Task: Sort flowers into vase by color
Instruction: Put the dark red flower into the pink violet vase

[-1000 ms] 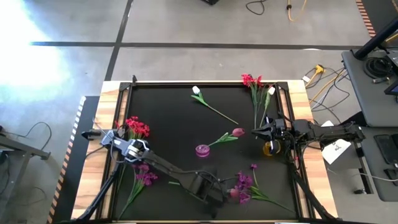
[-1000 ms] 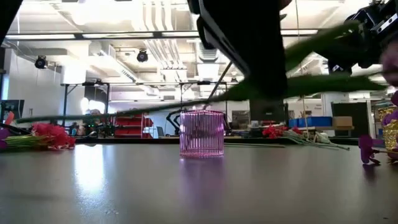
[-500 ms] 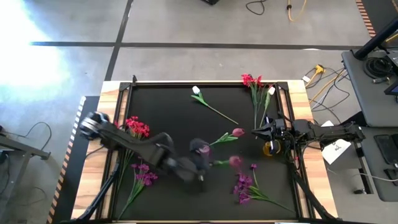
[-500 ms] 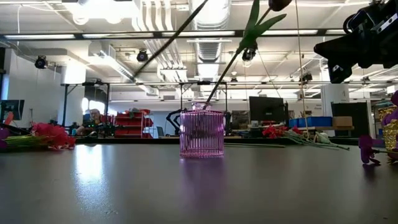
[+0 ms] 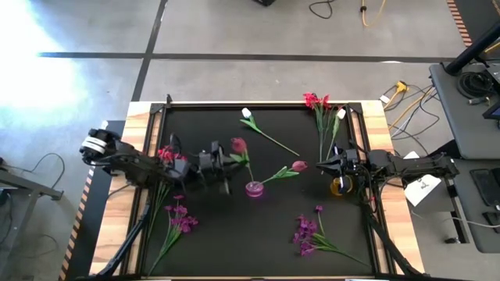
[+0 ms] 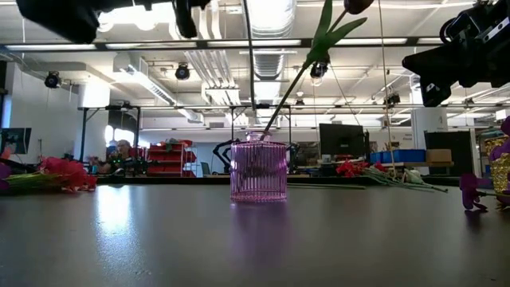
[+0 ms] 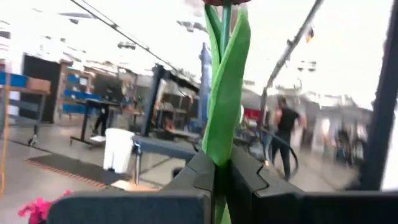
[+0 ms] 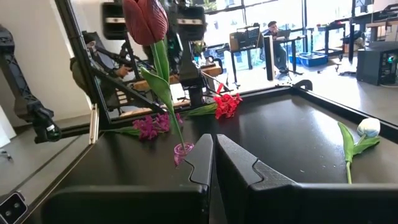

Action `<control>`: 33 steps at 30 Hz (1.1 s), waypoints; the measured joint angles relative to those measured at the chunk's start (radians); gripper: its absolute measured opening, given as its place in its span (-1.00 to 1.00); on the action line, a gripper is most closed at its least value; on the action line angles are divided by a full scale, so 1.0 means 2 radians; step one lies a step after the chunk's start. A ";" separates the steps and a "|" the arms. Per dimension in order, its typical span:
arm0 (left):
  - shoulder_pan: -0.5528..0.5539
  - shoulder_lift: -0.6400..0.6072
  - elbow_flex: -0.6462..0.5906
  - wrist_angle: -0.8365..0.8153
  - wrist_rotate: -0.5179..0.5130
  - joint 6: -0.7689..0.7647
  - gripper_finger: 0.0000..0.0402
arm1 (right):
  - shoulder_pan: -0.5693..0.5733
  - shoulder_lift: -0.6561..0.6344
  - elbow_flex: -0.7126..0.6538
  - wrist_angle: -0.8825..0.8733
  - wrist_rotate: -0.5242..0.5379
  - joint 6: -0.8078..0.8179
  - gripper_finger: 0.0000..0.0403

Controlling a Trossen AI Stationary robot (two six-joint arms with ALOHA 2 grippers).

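Observation:
My left gripper (image 5: 233, 162) (image 7: 221, 180) is shut on a dark pink tulip (image 5: 238, 145), just left of the pink glass vase (image 5: 254, 189) (image 6: 258, 171). A second pink tulip (image 5: 299, 165) leans out of that vase toward the right, its stem foot inside. My right gripper (image 5: 320, 165) (image 8: 214, 155) hovers shut and holding nothing beside a yellow vase (image 5: 340, 186). Red flowers (image 5: 172, 158) (image 5: 316, 101), purple ones (image 5: 181, 218) (image 5: 306, 230) and white buds (image 5: 247, 113) (image 5: 341, 114) lie flat on the black mat. My left gripper pinches the tulip's stem and its long leaf (image 7: 222, 140) between the two fingers, a short way below the bloom. The fingers come level from the table's left, across the stem. The flower stands almost upright, and its stem (image 6: 251, 72) runs down to just above the pink vase's mouth.
The black mat sits in a wooden frame (image 5: 141, 109). Open mat lies in the middle, between the pink vase and the near edge. Beyond the table's far edge is a workshop with people (image 8: 273, 37) in it.
My left gripper, shut on the tulip, has risen from the near edge by the purple flowers and moved toward the far-left, ending left of the pink vase. The tulip has been lifted clear, tipped from lying to upright, and its stem end now hangs just above the vase.

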 joint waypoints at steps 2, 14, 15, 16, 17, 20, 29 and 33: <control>0.011 0.010 -0.013 0.021 0.000 -0.004 -1.00 | 0.000 0.000 0.000 0.000 0.000 0.000 -0.94; 0.030 0.049 -0.003 0.033 0.024 -0.024 -1.00 | 0.000 0.000 0.000 0.000 0.000 0.000 -0.94; 0.030 0.051 -0.003 0.029 0.024 -0.025 -1.00 | 0.000 0.000 0.000 0.000 0.000 0.000 -0.94; 0.030 0.051 -0.004 0.023 0.024 -0.026 -1.00 | 0.000 0.000 0.000 0.000 0.000 0.000 -0.94; 0.030 0.051 -0.005 0.016 0.023 -0.028 -1.00 | 0.000 0.000 0.000 0.000 0.000 0.000 -0.94; 0.030 0.050 -0.006 -0.011 0.023 -0.032 -1.00 | 0.000 0.000 0.000 0.000 0.000 0.000 -0.94; 0.029 0.036 -0.006 -0.090 0.023 -0.038 -0.95 | 0.000 0.000 0.000 0.000 0.000 0.000 -0.94; 0.025 0.006 -0.006 -0.155 0.023 -0.038 -0.80 | 0.000 0.000 0.000 0.000 0.000 0.000 -0.94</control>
